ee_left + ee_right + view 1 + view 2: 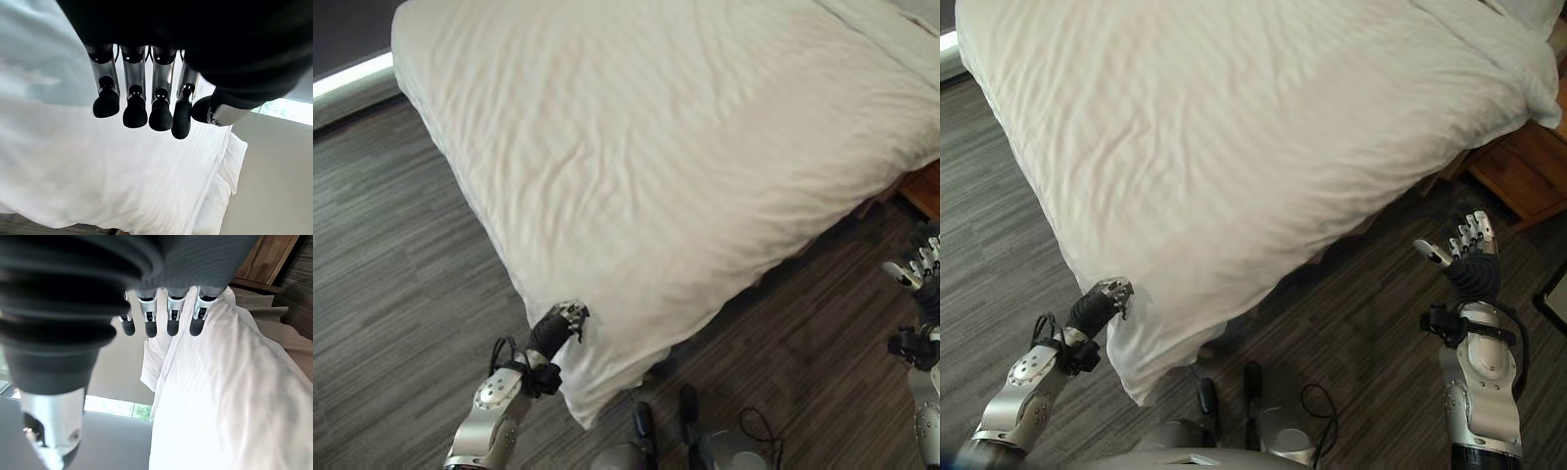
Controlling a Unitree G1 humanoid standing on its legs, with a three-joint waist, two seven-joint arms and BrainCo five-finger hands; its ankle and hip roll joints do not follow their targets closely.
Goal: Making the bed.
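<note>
Duvet (685,166), white and unmarked, covers the bed, its near corner draping to the dark floor (391,294). Left hand (566,319) grips that corner, fingers closed. Right hand (1467,250) hovers apart, fingers spread, near a wooden nightstand (1528,166).

bed cut off at the edges

the white duvet (685,157) runs out of frame; the wooden nightstand (1528,166) is half hidden beneath it.

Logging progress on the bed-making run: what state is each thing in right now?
duvet: spread over the bed, lightly wrinkled, near corner hanging over the edge.
left hand: at that hanging corner, fingers closed, holding the duvet.
right hand: raised over the floor, open, empty.
</note>
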